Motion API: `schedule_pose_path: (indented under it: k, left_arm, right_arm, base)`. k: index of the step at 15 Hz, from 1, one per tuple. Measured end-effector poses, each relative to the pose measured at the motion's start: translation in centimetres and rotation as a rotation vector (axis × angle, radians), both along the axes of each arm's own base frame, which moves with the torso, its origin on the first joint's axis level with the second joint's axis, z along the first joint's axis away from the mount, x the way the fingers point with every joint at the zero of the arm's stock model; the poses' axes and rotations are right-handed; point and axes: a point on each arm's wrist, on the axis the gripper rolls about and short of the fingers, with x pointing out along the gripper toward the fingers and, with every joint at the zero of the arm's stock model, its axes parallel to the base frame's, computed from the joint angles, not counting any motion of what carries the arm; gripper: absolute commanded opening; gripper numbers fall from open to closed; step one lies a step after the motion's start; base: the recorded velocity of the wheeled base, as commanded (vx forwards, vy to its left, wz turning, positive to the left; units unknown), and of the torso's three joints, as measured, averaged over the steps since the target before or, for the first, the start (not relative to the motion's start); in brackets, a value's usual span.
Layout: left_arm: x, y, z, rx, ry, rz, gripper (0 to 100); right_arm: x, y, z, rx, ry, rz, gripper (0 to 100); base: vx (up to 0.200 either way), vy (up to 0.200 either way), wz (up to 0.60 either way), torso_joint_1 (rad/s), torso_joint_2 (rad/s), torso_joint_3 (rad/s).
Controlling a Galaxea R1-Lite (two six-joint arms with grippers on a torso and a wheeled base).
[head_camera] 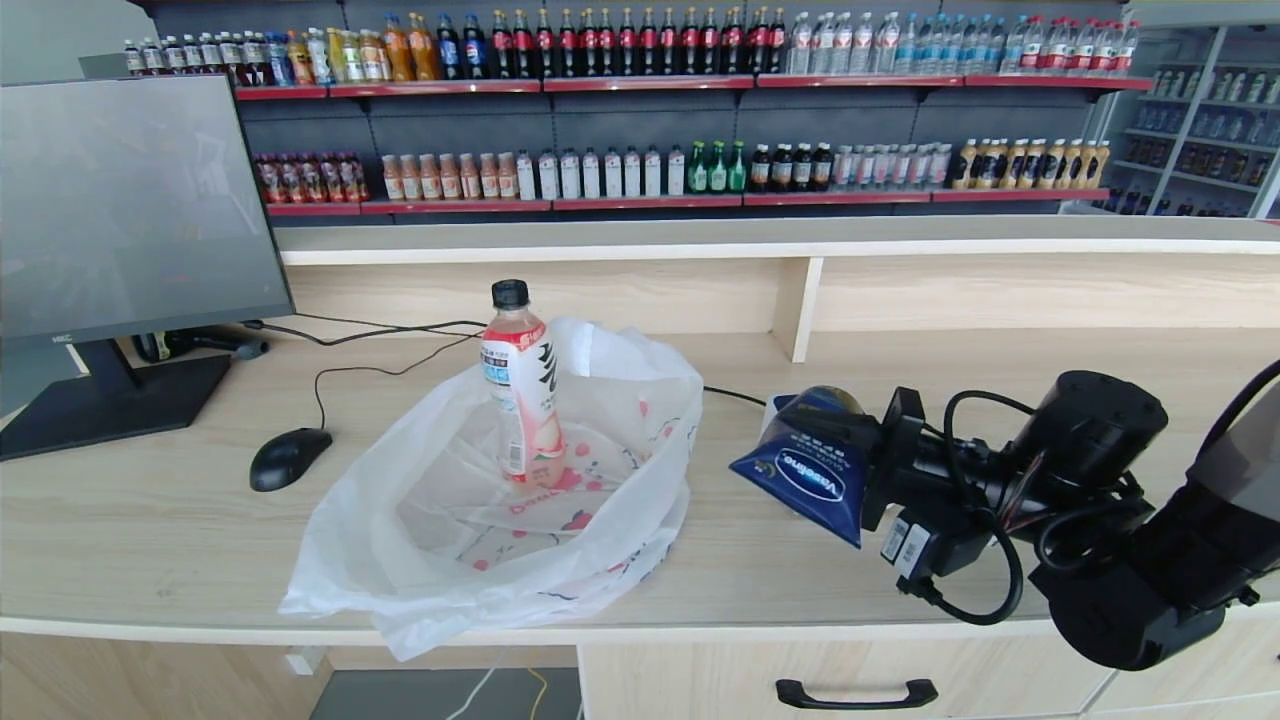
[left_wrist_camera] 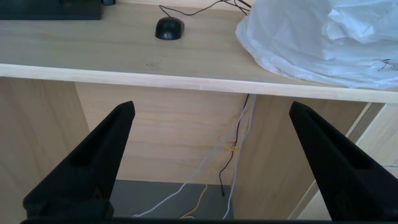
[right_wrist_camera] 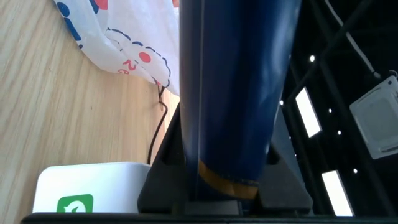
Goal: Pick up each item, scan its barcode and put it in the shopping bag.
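A white plastic shopping bag [head_camera: 420,520] lies open on the counter's middle, and a pink drink bottle [head_camera: 520,390] with a black cap stands inside it. To the right of the bag, my right gripper [head_camera: 855,455] is shut on a dark blue tube [head_camera: 815,465] held just above the counter, crimped end toward the bag. In the right wrist view the blue tube [right_wrist_camera: 242,81] sits between the fingers [right_wrist_camera: 168,180], over a white scanner [right_wrist_camera: 87,190] with the bag [right_wrist_camera: 124,37] beyond. My left gripper [left_wrist_camera: 211,106] hangs open and empty in front of the counter's front edge.
A monitor [head_camera: 130,210] stands at the counter's left with a black mouse [head_camera: 289,457] and its cables beside the bag. A raised shelf with a divider [head_camera: 800,305] runs along the back. A drawer handle [head_camera: 855,693] sits under the front edge.
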Motion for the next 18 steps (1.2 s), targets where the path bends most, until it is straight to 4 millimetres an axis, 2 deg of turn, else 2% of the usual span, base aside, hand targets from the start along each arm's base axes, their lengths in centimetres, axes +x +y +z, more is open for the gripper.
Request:
schedule_pose_path:
  k: [10,14,18]
  left_arm:
    - [0.0,0.0,0.0,0.0,0.0,0.0,100]
    - [0.0,0.0,0.0,0.0,0.0,0.0,100]
    - [0.0,0.0,0.0,0.0,0.0,0.0,100]
  right_arm:
    - [-0.3,0.0,0.5,0.005,-0.009,0.004,0]
    - [-0.9,0.0,1.8,0.035,-0.008,0.015,0]
    - [-2.2,0.6,4.0,0.085,-0.004,0.057,0]
  base:
    - [0.0,0.0,0.0,0.0,0.0,0.0]
    - [0.0,0.0,0.0,0.0,0.0,0.0]
    - [0.0,0.0,0.0,0.0,0.0,0.0]
